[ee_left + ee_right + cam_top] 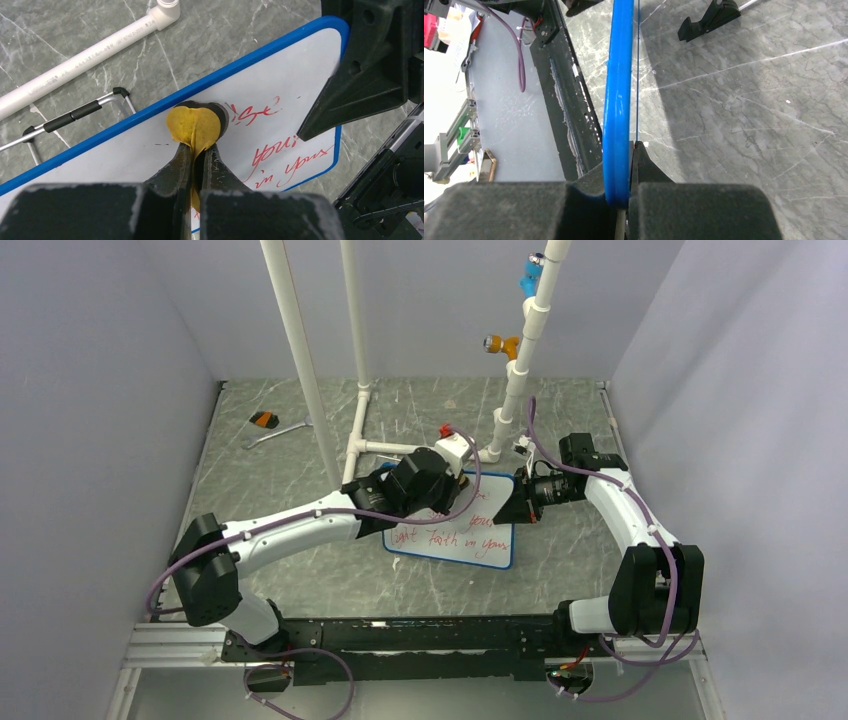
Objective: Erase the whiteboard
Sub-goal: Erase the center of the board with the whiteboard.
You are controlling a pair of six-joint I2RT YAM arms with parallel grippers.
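Note:
The whiteboard (470,540) is held up above the grey table between the arms, blue-framed, with red handwriting (270,150) across most of its width. My left gripper (196,150) is shut on a yellow eraser (194,125), which presses against the board's face near its far edge. In the top view the left gripper (445,498) is over the board's upper left part. My right gripper (630,150) is shut on the board's blue frame (619,90), seen edge-on. From above, the right gripper (515,502) holds the board's right end. The board (125,155) just left of the eraser is plain white.
A white PVC pipe frame (320,360) rises from the back of the table, with one pipe (85,52) lying just beyond the board. A wire bracket with black sleeves (75,112) sits by the board's far edge. A wrench (275,433) lies back left.

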